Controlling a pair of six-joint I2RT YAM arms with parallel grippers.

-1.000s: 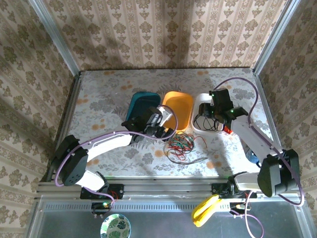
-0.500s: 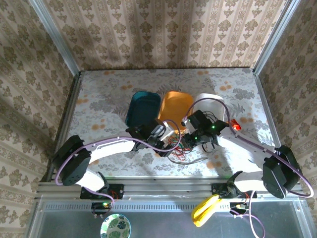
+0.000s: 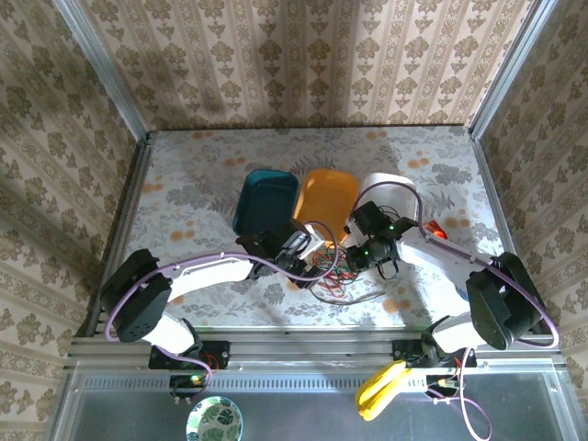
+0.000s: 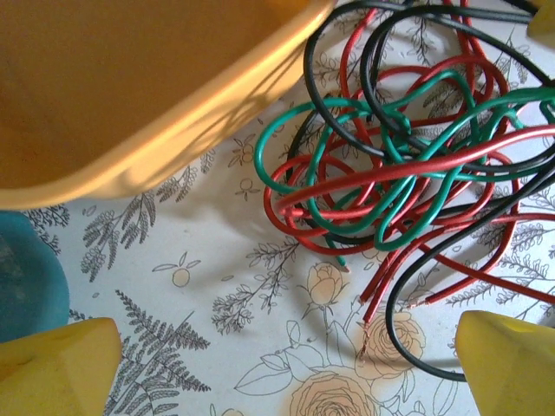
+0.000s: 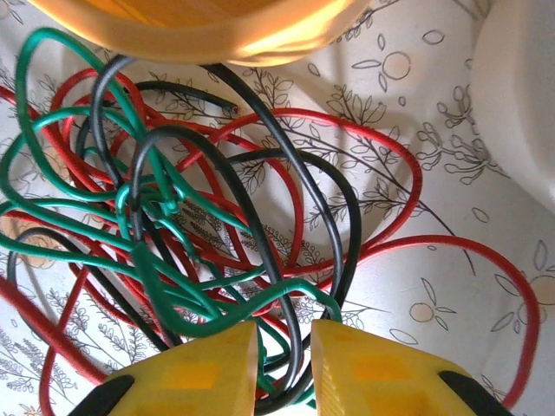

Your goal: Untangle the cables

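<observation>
**Top external:** cables (image 3: 333, 276) lie in one red-green-black heap on the floral counter (image 3: 193, 175), near its front edge. Teal tray (image 3: 266, 200) sits at 10 o'clock of the heap, orange tray (image 3: 329, 200) at 12, white tray (image 3: 393, 188) at 2. A small red item (image 3: 435, 231) lies at 3. Wallpapered walls (image 3: 303, 64) close three sides.

**Left wrist:** left gripper (image 4: 282, 368) is spread wide over bare counter. Heap at 1 o'clock, orange tray rim at 11.

**Right wrist:** right gripper (image 5: 284, 368) is nearly pressed together, with a black and a green strand in the gap. Cannot tell if they are pinched.
</observation>
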